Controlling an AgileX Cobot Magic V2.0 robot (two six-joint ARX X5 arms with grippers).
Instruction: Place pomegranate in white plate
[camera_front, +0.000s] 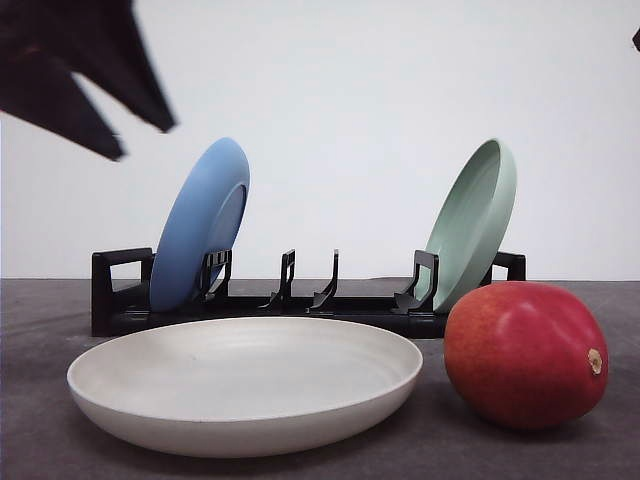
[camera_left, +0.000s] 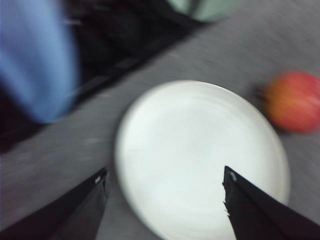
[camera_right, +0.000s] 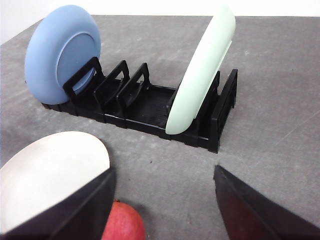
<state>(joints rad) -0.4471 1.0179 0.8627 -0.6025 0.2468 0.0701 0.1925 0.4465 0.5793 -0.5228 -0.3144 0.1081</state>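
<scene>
The pomegranate (camera_front: 523, 354) lies on the grey table just right of the white plate (camera_front: 240, 405), which has nothing in it. My left gripper (camera_front: 145, 140) hangs high at the upper left, blurred. In the left wrist view the left gripper (camera_left: 165, 174) is open above the white plate (camera_left: 200, 130), with the pomegranate (camera_left: 295, 100) off to one side. In the right wrist view my right gripper (camera_right: 164, 171) is open above the table. The pomegranate (camera_right: 122, 222) peeks out beside one finger (camera_right: 85, 210), next to the white plate (camera_right: 50, 170).
A black dish rack (camera_front: 300, 300) stands behind the plate. It holds an upright blue plate (camera_front: 200, 225) on its left and a pale green plate (camera_front: 472, 220) on its right. In the right wrist view bare grey table lies beyond the rack (camera_right: 145, 110).
</scene>
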